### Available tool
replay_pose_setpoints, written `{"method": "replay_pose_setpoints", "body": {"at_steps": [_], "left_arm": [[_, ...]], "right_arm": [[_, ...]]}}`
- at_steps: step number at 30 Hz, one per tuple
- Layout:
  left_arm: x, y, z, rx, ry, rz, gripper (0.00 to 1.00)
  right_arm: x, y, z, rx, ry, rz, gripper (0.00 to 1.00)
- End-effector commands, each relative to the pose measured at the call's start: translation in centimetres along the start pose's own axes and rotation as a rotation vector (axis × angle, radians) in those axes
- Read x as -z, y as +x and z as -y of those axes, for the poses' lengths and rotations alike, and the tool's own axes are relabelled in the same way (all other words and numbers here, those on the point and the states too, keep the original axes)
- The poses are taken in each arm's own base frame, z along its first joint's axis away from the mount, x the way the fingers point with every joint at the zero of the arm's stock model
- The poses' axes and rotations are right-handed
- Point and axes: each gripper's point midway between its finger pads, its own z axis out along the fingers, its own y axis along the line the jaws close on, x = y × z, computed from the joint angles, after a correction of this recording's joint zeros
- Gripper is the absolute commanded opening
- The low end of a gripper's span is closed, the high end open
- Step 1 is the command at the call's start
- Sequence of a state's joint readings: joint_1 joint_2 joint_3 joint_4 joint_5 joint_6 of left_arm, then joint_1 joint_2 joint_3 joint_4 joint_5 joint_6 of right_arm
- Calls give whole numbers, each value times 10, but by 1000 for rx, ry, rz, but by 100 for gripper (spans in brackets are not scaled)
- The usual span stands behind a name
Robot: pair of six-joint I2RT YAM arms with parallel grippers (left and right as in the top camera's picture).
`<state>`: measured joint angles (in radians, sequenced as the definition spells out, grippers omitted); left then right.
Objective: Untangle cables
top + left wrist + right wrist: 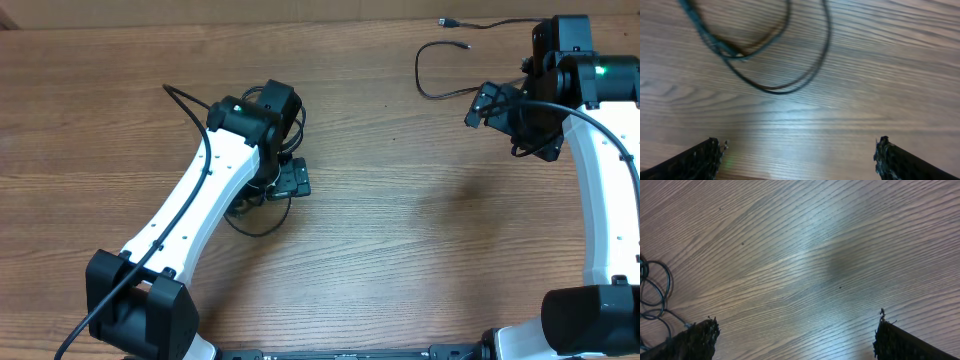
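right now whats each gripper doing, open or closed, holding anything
left gripper: open, holding nothing, cables lying just ahead of it
right gripper: open, holding nothing

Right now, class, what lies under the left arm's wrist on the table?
A loose bundle of cables lies there; one loop pokes out beside the left arm. The arm covers much of the rest, so the tangle and plug ends cannot be seen overhead.
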<state>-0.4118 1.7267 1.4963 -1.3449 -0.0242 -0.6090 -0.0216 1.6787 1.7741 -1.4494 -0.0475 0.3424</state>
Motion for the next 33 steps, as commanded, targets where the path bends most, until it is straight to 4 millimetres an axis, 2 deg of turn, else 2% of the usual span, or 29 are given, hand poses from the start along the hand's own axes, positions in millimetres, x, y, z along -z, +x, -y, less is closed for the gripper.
{"method": "replay_pose_setpoints", "body": {"at_steps": [1, 4, 8, 11, 12, 15, 17, 21, 26, 29, 33], "left_arm": [[-3, -8, -14, 33, -76, 42, 100], [-3, -13, -20, 40, -78, 47, 100], [-4, -23, -38, 103, -78, 45, 100], [-10, -32, -49, 87, -71, 52, 100], [-14, -34, -51, 77, -64, 53, 97], [-29, -33, -45, 23, 1, 29, 84], [-39, -31, -33, -60, 71, 17, 80], [-53, -34, -24, -158, 116, 42, 82], [-53, -52, -17, -193, 134, 125, 79], [-57, -66, -27, -207, 61, 194, 77], [-72, -63, -32, -288, 32, 197, 87]], "right_arm": [[6, -1, -1, -10, -14, 17, 100], [6, -1, -1, -10, -14, 17, 100], [6, -1, -1, -10, -14, 17, 100], [6, -1, -1, -10, -14, 17, 100], [6, -1, -1, -10, -14, 17, 100], [6, -1, -1, -10, -14, 17, 100], [6, -1, -1, -10, -14, 17, 100], [6, -1, -1, -10, -14, 17, 100], [6, -1, -1, -10, -14, 17, 100], [6, -1, -1, -10, -14, 17, 100], [6, -1, -1, -10, -14, 17, 100]]}}
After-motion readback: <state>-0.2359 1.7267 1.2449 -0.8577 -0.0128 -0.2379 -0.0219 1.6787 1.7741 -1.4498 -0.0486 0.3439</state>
